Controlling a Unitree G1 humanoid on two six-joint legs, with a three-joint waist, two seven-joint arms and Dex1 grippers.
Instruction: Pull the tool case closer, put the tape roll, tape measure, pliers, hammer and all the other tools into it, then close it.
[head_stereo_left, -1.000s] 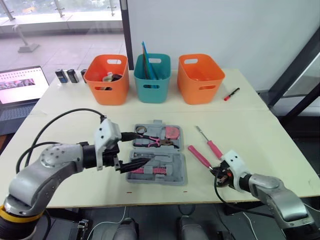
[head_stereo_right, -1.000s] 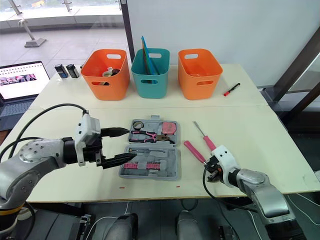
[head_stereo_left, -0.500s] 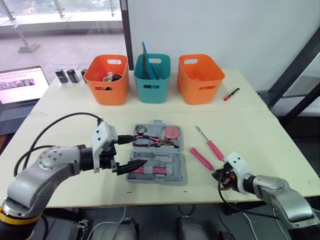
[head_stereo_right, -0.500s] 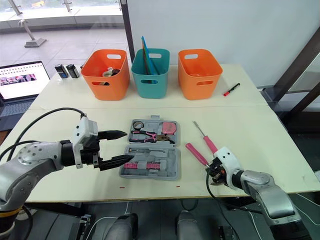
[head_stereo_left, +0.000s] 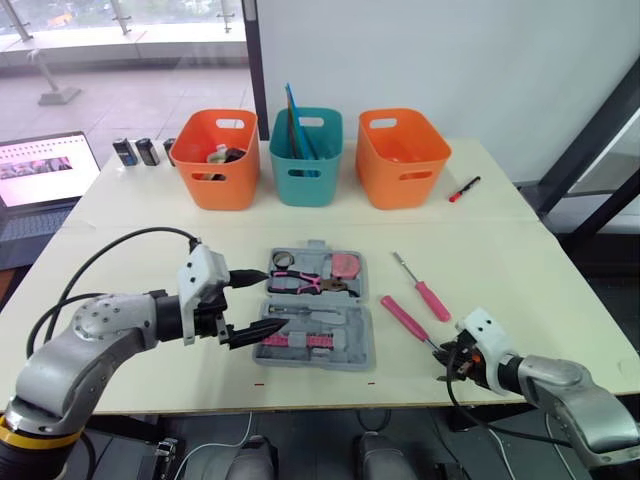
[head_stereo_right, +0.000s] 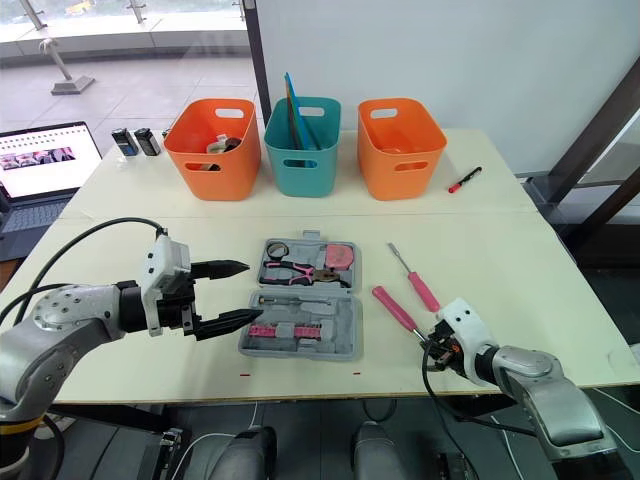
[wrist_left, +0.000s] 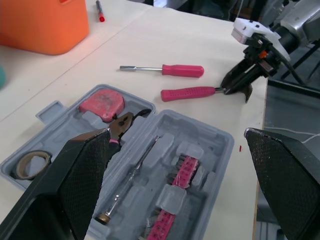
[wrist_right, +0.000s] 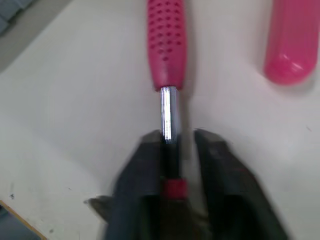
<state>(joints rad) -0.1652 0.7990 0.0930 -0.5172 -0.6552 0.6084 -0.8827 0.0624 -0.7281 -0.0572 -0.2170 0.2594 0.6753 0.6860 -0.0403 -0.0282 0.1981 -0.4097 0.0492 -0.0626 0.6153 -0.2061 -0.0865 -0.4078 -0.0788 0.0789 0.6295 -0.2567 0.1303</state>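
Note:
The grey tool case (head_stereo_left: 349, 345) lies open mid-table, holding a tape roll (head_stereo_left: 281, 260), pliers (head_stereo_left: 305, 283), a pink tape measure (head_stereo_left: 346, 265) and a pink bit strip (wrist_left: 172, 200). My left gripper (head_stereo_left: 258, 303) hovers open just left of the case, with nothing between its fingers. Right of the case lie a pink-handled screwdriver (head_stereo_left: 420, 288) and a dotted pink-handled tool (head_stereo_left: 402, 317). My right gripper (head_stereo_left: 453, 358) is shut on that tool's metal shaft (wrist_right: 168, 112) near the table's front edge; the tool's working end, a hammer head, sticks out past the fingers.
Two orange bins (head_stereo_left: 213, 158) (head_stereo_left: 403, 157) and a teal bin (head_stereo_left: 305, 155) line the back of the table. A red pen (head_stereo_left: 463, 188) lies at the back right. A laptop (head_stereo_left: 40, 185) and small black objects (head_stereo_left: 135, 152) sit at the far left.
My left gripper has drawn back only slightly leftward. My right gripper has slid toward the front right, dragging the dotted pink-handled tool slightly with it.

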